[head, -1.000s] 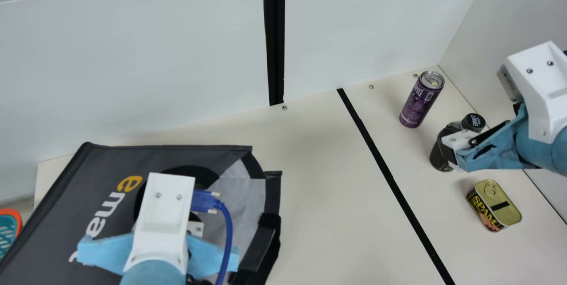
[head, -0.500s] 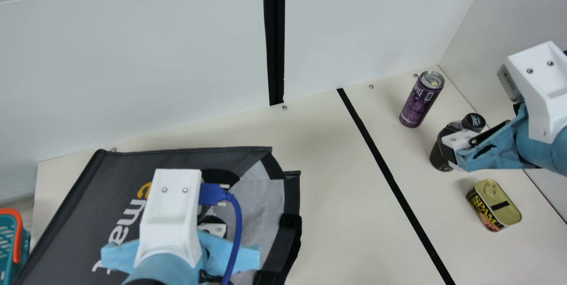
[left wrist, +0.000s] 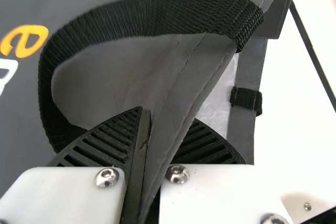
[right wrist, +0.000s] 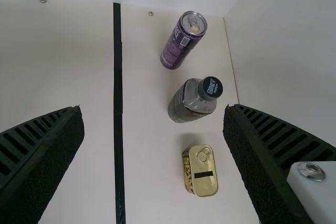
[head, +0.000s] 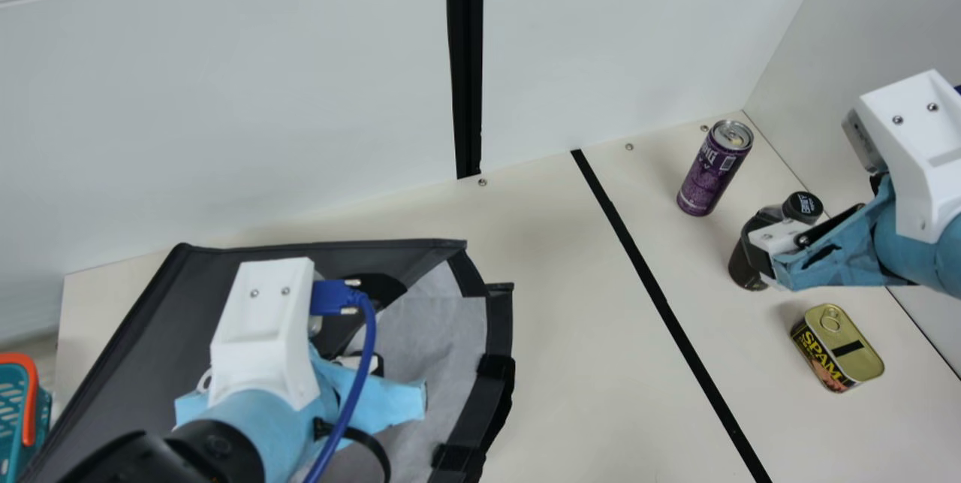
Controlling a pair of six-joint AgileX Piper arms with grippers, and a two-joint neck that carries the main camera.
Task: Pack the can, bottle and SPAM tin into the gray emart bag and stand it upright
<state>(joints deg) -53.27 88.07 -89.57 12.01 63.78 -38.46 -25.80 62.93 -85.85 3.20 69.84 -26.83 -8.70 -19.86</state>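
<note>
At the mouth of the gray fabric emart bag [head: 143,318], the left gripper [left wrist: 157,124] has its fingers drawn together on a fold of the edge, beside the black webbing handle [left wrist: 157,13]. Principal risk: the thin fold could slip out under a quick lift, the hold being on one edge only, and the bag could crumple. A pull on that one panel could also skew the mouth over the pale lining [head: 428,340]. Bag position: between and beneath the left fingers, apparently lying over on the cream table [head: 563,333], mouth toward the goods. The right gripper [right wrist: 154,109] stands wide apart, holding nothing. Beyond its fingertips, untouched, is the dark, black-capped bottle [right wrist: 184,102]; a low sweep could topple it. The tall purple can [head: 712,175] stands on one side of the bottle, the rectangular gold-lidded SPAM tin [head: 848,355] on the other; all three await packing
</note>
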